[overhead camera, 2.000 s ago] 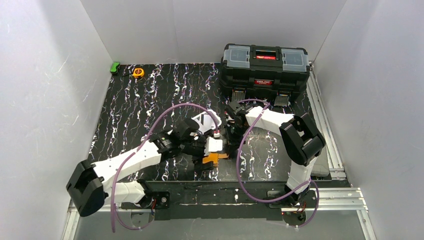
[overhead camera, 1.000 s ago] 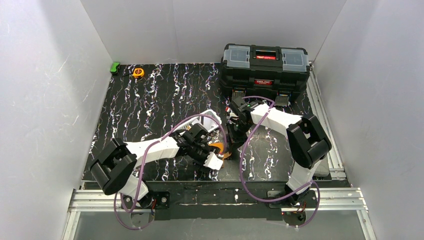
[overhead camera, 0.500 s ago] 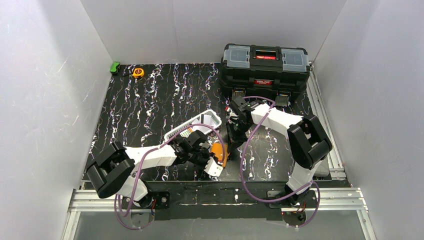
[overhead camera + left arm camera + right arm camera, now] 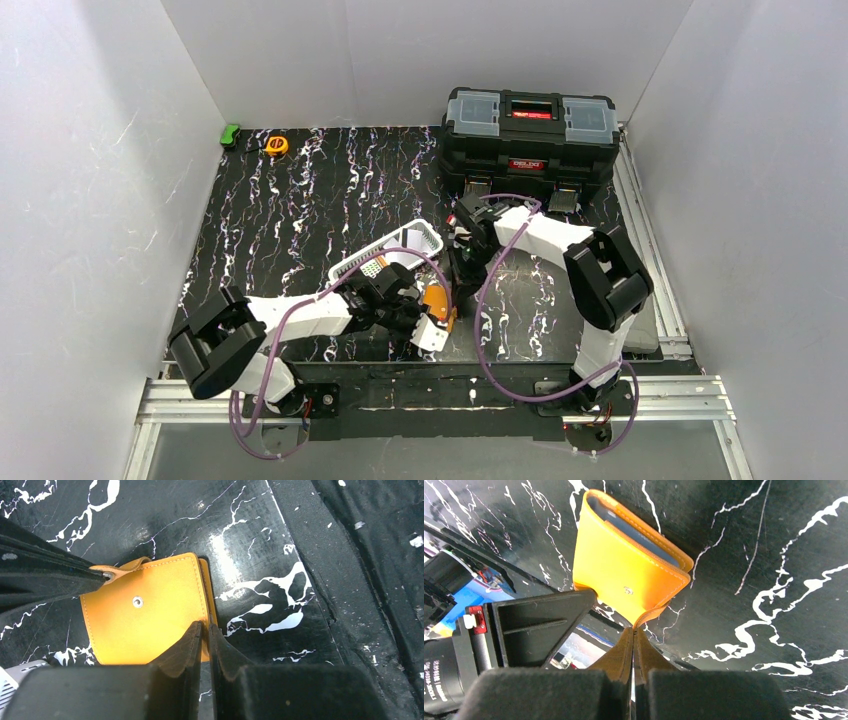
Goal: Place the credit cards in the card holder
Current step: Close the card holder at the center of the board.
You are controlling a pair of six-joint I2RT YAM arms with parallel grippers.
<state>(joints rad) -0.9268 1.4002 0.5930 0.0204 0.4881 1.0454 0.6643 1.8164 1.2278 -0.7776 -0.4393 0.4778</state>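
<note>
Black marbled table [image 4: 300, 200], left gripper [image 4: 205, 627] newly clamped on card holder [image 4: 150, 620] edge, right gripper [image 4: 633, 631] pinching its snap tab [image 4: 645, 615]

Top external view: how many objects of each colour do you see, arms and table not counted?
Black: 1, the black plastic toolbox
White: 1, the white slotted plastic basket
Orange: 2, the orange leather-like card holder and the round orange tape measure
Green: 1, a small green block
Total: 5
</note>
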